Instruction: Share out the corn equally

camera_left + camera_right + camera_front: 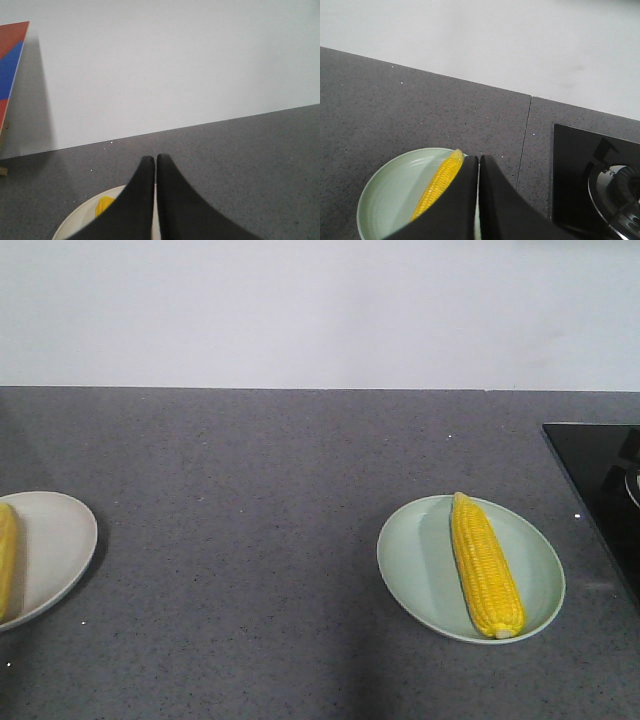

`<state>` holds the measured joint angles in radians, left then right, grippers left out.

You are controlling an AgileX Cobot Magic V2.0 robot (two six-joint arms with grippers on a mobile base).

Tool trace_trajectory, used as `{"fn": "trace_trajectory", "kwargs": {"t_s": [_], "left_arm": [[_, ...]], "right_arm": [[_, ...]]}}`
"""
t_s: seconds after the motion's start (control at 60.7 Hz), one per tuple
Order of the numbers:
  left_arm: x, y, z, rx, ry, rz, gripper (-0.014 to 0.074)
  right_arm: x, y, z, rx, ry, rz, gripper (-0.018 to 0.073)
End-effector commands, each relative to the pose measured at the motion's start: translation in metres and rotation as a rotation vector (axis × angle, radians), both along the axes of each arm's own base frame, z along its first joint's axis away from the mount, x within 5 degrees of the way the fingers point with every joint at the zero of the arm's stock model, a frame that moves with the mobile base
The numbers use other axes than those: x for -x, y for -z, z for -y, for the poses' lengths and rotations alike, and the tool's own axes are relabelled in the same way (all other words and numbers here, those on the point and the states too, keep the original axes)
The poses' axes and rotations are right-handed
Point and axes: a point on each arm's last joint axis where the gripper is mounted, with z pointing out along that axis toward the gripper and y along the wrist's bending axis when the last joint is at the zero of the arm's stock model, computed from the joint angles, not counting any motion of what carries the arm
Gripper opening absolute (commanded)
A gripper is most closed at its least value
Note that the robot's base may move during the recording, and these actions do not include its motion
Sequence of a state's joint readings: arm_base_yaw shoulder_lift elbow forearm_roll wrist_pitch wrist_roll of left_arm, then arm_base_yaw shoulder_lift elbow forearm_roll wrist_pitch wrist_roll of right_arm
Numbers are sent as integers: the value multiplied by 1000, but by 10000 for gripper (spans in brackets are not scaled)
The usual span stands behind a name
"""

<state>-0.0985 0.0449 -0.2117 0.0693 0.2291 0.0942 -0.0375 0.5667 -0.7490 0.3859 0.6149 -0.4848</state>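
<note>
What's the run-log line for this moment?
left gripper: shut, empty, above cream plate | right gripper: shut, empty, above green plate | corn: one visible per plate

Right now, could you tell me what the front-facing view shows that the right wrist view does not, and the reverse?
Only the front-facing view shows the beige plate at the left edge, with a cob partly cut off on it. Only the right wrist view shows the shut right gripper and most of the stove burner. Both show the green plate with one cob on it, the grey counter and the black cooktop.
</note>
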Motion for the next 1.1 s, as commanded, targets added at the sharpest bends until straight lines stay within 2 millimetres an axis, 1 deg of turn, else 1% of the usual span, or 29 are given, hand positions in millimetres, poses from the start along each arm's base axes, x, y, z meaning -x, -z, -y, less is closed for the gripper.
{"fn": "trace_trajectory", "kwargs": {"t_s": [0.0,0.049,0.181,0.33,0.412,1.087], "left_arm": [[3,5,0,15,8,82,-8],[3,16,0,18,9,74,-8],[-4,37,2,59,19,73,-8],[-7,51,3,81,27,131,-7],[-7,53,2,77,26,110,-7],[-7,52,2,79,26,108,-7]], "right_arm": [[-1,-13,1,-14,17,82,-10],[-1,-13,1,-14,17,82,-10],[-1,-12,1,-14,16,81,-10],[-1,-12,1,-14,16,81,-10],[-1,-12,1,-14,16,81,-10],[-1,-12,1,-14,16,81,-10]]}}
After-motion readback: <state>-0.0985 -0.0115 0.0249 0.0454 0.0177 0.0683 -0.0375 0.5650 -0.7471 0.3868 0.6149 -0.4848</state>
